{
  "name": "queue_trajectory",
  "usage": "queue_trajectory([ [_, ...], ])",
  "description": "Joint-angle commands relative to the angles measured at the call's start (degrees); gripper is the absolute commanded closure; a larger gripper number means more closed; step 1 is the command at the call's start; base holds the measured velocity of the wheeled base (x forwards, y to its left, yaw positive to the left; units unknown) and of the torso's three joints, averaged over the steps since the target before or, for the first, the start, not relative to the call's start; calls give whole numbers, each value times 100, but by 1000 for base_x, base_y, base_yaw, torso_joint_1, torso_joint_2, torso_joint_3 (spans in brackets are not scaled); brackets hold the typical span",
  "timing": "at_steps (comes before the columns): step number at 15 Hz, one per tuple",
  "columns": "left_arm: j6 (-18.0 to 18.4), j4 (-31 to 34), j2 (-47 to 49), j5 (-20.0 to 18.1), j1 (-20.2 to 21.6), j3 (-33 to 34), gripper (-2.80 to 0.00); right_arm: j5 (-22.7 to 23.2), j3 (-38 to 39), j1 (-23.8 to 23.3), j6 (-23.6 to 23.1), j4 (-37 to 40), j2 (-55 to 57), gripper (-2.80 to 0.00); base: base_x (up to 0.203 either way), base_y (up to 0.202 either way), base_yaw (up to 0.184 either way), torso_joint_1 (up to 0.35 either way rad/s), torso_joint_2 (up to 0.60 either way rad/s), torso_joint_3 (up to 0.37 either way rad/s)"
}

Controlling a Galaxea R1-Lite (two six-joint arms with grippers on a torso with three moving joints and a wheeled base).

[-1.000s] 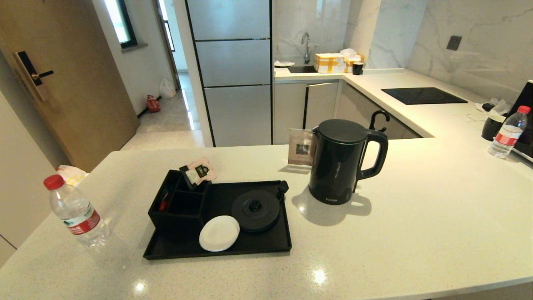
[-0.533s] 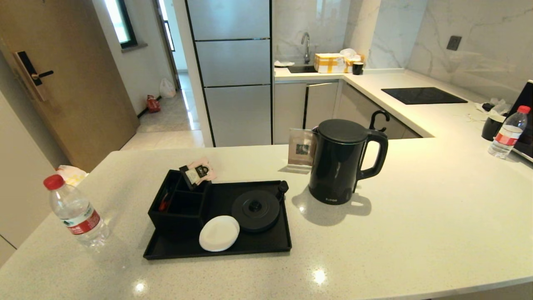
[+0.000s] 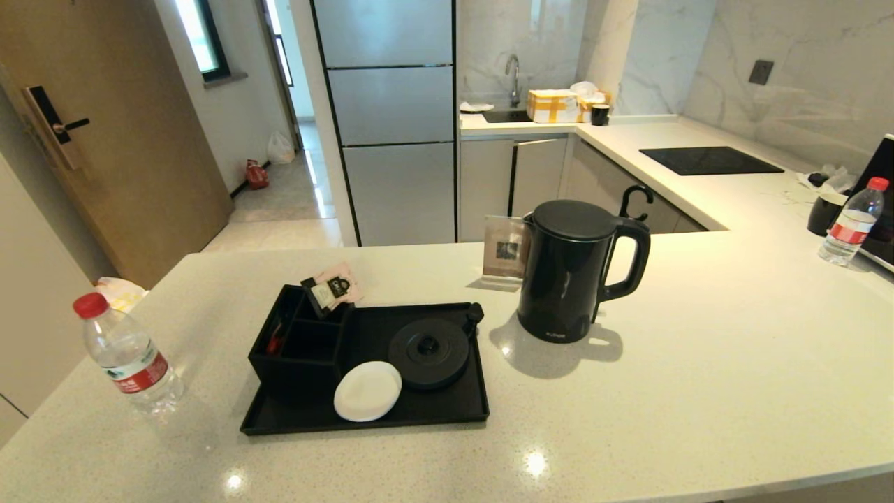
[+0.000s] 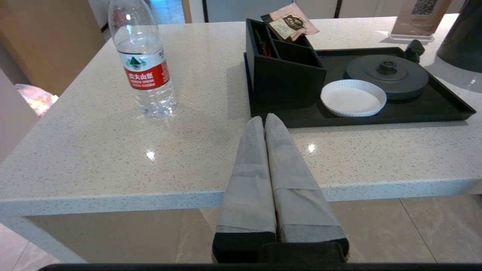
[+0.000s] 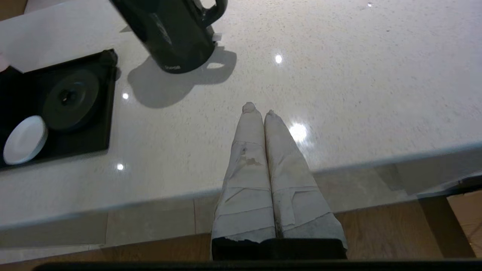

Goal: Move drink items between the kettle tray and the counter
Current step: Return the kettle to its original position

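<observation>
On the tabletop [image 3: 698, 391] before me, the tray [image 3: 447, 416] lay left of centre. In it the box [image 3: 297, 349] sat at its left end, the coaster [image 3: 367, 391] at the front, and the base [image 3: 428, 353] just right of the coaster. The kettle [image 3: 569, 269] stood on the tabletop right of the tray. One bottle [image 3: 126, 356] stood far left, another bottle [image 3: 848, 223] far right.
</observation>
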Motion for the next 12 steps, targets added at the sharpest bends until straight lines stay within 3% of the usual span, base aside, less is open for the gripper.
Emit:
queue_trajectory([
  [1,2,3,-11,0,2,1,0,-18,128,40,76,-1399,2056,0,0,0,0,0,0,0],
  [3,2,-6,-11,0,2,1,0,-140,140,96,190,-2740,3327,0,0,0,0,0,0,0],
  [7,2,-6,-11,0,2,1,0,-909,-110,311,311,-5598,5499,0,0,0,0,0,0,0],
  [12,2,-6,-11,0,2,1,0,-1185,-1151,481,425,-6416,7006,0,0,0,0,0,0,0],
])
